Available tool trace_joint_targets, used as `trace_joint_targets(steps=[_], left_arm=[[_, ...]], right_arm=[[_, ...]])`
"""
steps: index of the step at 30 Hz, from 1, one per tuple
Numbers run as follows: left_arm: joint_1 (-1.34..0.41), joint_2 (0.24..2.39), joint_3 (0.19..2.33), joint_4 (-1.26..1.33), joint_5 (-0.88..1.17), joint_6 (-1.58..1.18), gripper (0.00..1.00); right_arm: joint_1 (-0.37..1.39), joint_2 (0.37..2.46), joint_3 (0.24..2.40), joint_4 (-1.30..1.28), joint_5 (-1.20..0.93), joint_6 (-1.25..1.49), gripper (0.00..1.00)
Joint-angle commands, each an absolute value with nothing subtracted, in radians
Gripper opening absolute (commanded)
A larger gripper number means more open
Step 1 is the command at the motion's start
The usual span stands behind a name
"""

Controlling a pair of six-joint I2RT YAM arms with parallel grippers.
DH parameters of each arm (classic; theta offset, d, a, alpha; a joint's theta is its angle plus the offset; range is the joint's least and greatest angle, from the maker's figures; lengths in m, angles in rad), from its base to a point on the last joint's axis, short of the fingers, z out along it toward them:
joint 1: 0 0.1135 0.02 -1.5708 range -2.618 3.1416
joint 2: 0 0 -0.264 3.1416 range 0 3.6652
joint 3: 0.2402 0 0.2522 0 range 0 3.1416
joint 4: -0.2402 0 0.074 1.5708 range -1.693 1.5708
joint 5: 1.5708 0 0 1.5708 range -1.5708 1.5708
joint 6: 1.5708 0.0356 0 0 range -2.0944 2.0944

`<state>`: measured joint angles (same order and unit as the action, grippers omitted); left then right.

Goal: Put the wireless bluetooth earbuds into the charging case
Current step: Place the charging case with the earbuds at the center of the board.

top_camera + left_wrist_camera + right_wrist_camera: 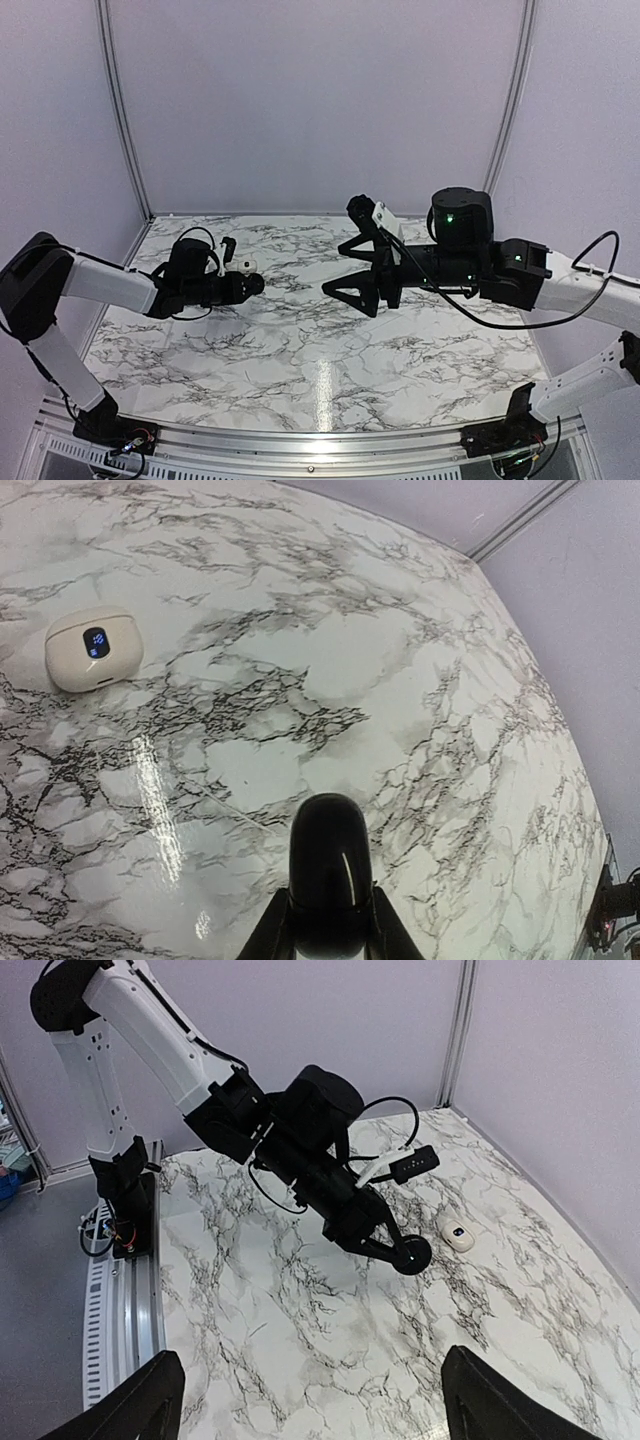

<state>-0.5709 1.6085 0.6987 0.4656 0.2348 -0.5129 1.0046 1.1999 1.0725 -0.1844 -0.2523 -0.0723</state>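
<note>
Marble-pattern table [300, 370], white w/ grey veins, pale wall panels on three sides. L arm [100, 285] reaching in from the left edge, forearm roughly level, pointing toward the table's middle. R arm [470, 265] stretched in from the right, also roughly level, pointing back at the L one; green light lit on its motor housing.

R gripper [335, 267]: released, jaws spread wide, nothing btwn them. Seen from the R wrist cam as two dark fingers [130, 1405] in the bottom corners, far apart, above bare marble, well short of the L arm's tip.

L gripper [405, 1250]: clenched on a black round puck-like object [330, 865], glossy, pinched from both sides by the fingers [268, 935], rounded end sticking out past the tips. The puck hangs clear above the marble.

Charging case [93, 648]: cream-white, rounded, lid down, small blue-lit display on its top face. Lying flat on the marble in the left-rear part of the table, near the L gripper's tip but apart from it, on the far side in the top view. Free of both grippers, well apart from the R one.
</note>
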Motion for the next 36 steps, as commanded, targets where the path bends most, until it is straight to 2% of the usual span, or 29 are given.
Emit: trace_joint_targets(steps=[1, 16, 25, 36], left_arm=[[-0.543, 1.695, 0.774, 0.44, 0.248, -0.536, 0.02], [-0.459, 1.933, 0.915, 0.413, 0.29, -0.591, 0.08], [-0.445, 1.972, 0.974, 0.285, 0.239, -0.59, 0.31], [-0.43, 1.905, 0.984, 0.138, 0.128, -0.56, 0.59]], right_arm=[[0.997, 1.179, 1.076, -0.144, -0.245, -0.047, 0.89], [0.995, 1.184, 1.07, -0.159, -0.247, -0.05, 0.89], [0.996, 1.178, 1.065, -0.161, -0.242, -0.05, 0.89], [0.996, 1.174, 1.071, -0.179, -0.235, -0.063, 0.9]])
